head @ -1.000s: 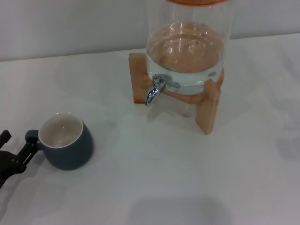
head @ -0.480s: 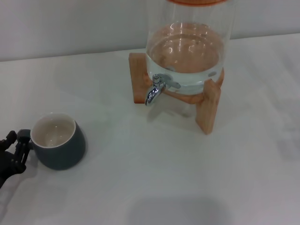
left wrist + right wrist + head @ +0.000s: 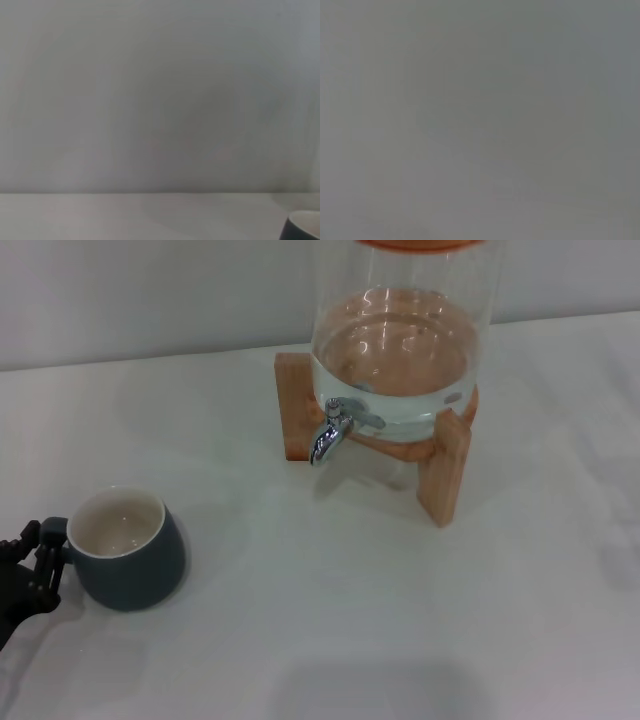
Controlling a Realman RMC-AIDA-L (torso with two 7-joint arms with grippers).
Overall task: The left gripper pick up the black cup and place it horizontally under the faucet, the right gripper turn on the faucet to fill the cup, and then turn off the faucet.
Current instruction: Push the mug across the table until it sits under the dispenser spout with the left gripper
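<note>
White surface (image 3: 330, 620); black cup (image 3: 125, 550) upright at left, left pincer (image 3: 45, 550) pinching its handle; faucet (image 3: 328, 435) well apart; no legible writing.

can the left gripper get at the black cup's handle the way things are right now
Probably yes. In the head view the left gripper is already at the handle side of the black cup, fingers closed around the small handle. The cup stands upright, well away from the faucet.
</note>
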